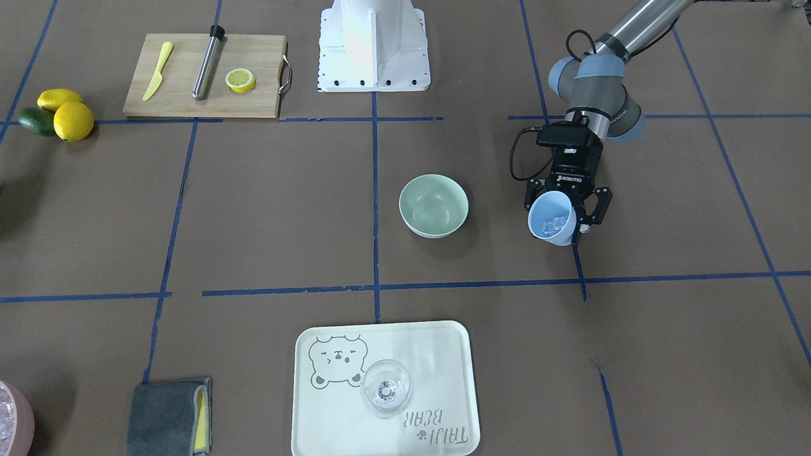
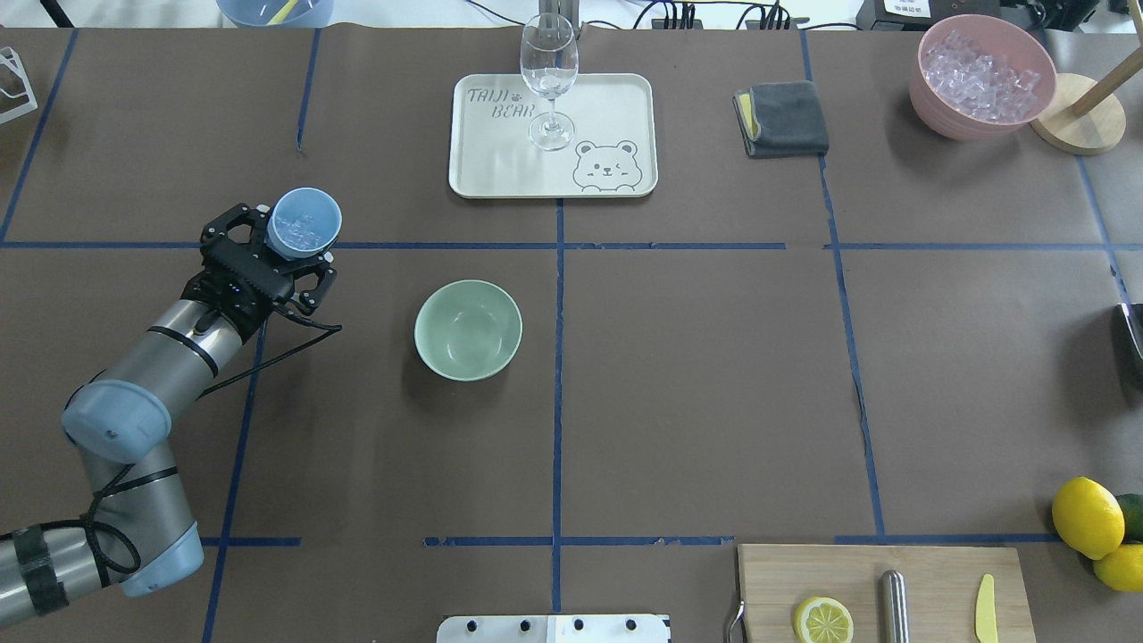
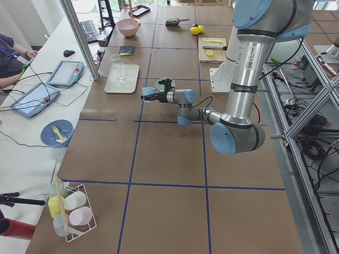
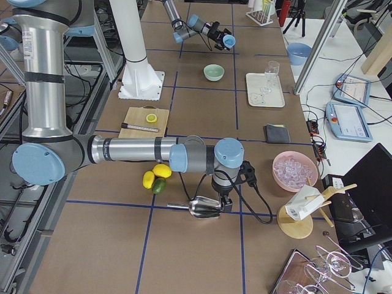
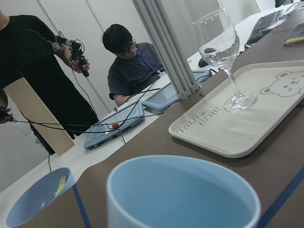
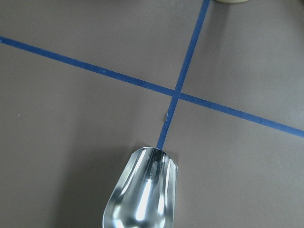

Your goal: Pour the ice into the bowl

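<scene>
My left gripper (image 2: 275, 247) is shut on a light blue cup (image 2: 304, 221) and holds it above the table, tilted a little. A small heap of clear ice (image 1: 556, 221) lies inside the cup. The pale mint-green bowl (image 2: 468, 329) stands empty near the table's middle, to the right of the cup in the overhead view and apart from it; it also shows in the front view (image 1: 434, 206). The cup's rim (image 5: 183, 194) fills the bottom of the left wrist view. My right gripper (image 4: 218, 205) is by a metal scoop (image 6: 142, 199); I cannot tell if it is shut.
A cream tray (image 2: 616, 98) with a wine glass (image 2: 548, 76) lies beyond the bowl. A pink container of ice (image 2: 982, 76) and a grey cloth (image 2: 784, 118) are far right. A cutting board (image 2: 875, 580) with a lemon half and lemons (image 2: 1088, 516) sit near right.
</scene>
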`<state>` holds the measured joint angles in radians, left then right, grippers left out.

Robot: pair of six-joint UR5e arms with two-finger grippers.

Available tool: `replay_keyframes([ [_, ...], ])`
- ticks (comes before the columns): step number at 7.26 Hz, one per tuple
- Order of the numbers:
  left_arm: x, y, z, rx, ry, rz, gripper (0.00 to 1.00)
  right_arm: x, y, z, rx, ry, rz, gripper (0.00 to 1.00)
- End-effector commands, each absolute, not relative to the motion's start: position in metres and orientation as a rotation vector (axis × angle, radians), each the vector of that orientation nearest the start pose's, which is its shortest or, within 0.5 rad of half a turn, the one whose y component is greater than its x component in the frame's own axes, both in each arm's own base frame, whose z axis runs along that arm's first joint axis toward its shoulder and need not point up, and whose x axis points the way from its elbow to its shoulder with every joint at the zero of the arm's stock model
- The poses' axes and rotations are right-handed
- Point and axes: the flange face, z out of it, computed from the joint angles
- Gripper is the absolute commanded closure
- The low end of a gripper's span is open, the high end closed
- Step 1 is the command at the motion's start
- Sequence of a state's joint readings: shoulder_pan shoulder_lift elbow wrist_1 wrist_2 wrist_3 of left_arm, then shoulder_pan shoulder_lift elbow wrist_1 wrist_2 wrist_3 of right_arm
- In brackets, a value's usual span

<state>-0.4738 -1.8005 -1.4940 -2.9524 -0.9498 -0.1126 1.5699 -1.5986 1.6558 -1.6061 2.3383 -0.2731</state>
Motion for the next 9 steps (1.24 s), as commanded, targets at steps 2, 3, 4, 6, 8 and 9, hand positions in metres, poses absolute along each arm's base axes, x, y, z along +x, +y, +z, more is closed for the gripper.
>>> replay_keyframes([
  [2, 0.438, -0.431, 0.387, 1.562, 0.235, 0.533, 1.0, 0.07, -0.479, 0.637, 0.123, -0.759, -0.252, 0.0],
  [3, 0.454, -0.42, 0.386, 1.561, 0.248, 0.56, 1.0, 0.07, -0.478, 0.639, 0.12, -0.758, -0.25, 0.0],
  [4, 0.477, -0.394, 0.386, 1.558, 0.273, 0.618, 1.0, 0.07, -0.477, 0.639, 0.118, -0.758, -0.249, 0.0],
  [6, 0.486, -0.385, 0.367, 1.625, 0.089, 0.751, 1.0, 0.071, -0.477, 0.641, 0.112, -0.759, -0.238, 0.0],
  [8, 0.491, -0.385, 0.354, 1.666, -0.067, 0.889, 1.0, 0.072, -0.476, 0.642, 0.111, -0.759, -0.231, 0.0],
  [9, 0.493, -0.386, 0.349, 1.674, -0.145, 0.956, 1.0, 0.074, -0.475, 0.642, 0.111, -0.759, -0.226, 0.0],
])
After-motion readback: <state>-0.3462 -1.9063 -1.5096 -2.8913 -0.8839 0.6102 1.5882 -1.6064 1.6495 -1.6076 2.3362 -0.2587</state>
